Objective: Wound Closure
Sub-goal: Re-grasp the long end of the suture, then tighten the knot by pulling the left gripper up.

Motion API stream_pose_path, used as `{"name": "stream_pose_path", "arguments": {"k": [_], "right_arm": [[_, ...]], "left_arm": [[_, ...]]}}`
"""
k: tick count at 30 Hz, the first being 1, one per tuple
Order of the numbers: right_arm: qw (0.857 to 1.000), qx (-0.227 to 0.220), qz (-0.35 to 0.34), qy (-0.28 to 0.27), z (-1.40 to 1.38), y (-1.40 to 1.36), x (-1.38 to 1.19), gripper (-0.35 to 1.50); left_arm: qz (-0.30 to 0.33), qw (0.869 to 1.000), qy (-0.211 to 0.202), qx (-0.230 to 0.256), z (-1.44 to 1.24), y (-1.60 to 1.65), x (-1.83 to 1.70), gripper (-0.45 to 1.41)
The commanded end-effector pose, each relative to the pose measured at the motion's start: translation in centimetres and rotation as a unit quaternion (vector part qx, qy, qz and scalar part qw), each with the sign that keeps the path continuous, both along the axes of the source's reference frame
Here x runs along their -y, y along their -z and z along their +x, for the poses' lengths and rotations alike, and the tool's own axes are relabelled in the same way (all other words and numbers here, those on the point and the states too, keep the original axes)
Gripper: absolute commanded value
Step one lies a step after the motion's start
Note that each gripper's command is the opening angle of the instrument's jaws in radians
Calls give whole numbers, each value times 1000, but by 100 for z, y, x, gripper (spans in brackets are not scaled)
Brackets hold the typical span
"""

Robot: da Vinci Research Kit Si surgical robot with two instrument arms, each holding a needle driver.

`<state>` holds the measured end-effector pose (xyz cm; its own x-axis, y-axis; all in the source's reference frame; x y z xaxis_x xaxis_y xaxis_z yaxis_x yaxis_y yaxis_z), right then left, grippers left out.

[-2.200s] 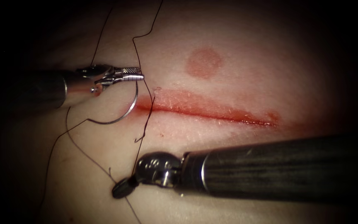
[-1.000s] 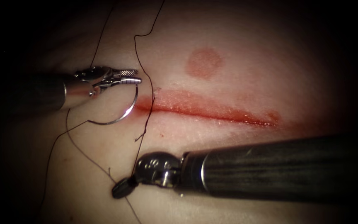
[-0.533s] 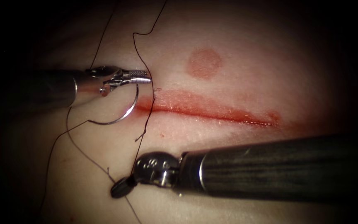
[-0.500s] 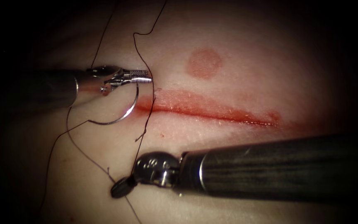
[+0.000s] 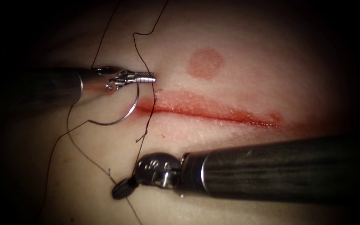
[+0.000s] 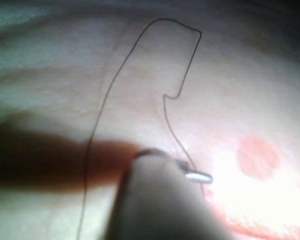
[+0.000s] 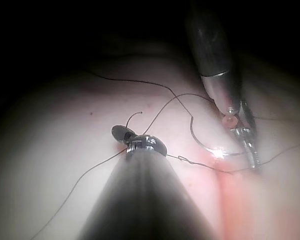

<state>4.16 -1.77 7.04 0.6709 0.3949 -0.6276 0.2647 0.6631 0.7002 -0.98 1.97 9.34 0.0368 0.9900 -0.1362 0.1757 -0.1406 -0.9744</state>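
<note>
Needle [image 5: 123, 116] lies just left of the cut's [image 5: 213, 111] left end, its arc hanging below the left gripper [image 5: 148, 77], which does not hold it; right gripper [image 5: 121, 191] pinches thread [image 5: 144, 125].

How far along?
Done: thread crosses the cut at its left end, no knot seen. In hand: right pincer shut on thread; needle seems to lie on tissue left of the cut, left pincer by its end, not holding it. Left: cut open along its length.

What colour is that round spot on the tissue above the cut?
The round spot is pinkish red, paler than the cut. The endoscope view shows it best.
</note>
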Motion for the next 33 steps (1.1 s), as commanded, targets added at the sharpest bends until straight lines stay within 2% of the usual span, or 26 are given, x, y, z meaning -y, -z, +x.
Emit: {"name": "stream_pose_path", "arguments": {"k": [1,10,12,13,14,15,16,23,33], "right_arm": [[1000,0,1,0,5,-6,5,-35],[1000,2,-1,2,5,-6,6,-35],[1000,3,-2,3,3,-5,6,-35],[1000,4,-2,4,3,-5,6,-35],[1000,4,-2,4,3,-5,6,-35],[1000,4,-2,4,2,-5,6,-35],[1000,4,-3,2,2,-5,6,-35],[1000,6,-4,0,5,-5,5,-35],[1000,6,-6,-6,4,-3,4,-35]], "left_arm": [[0,1000,0,3,-5,-4,0,68],[7,1000,-2,2,-20,-11,3,65],[6,1000,-4,2,-22,-14,0,58],[7,1000,-4,3,-20,-15,-4,10],[7,1000,-4,3,-20,-15,-4,10],[8,1000,-3,2,-18,-15,-4,-19],[-1,1000,8,-4,-14,-13,-6,-35],[-4,999,-5,-41,-10,-10,-14,-35],[-9,998,6,-67,-27,-17,-43,-35]]}}
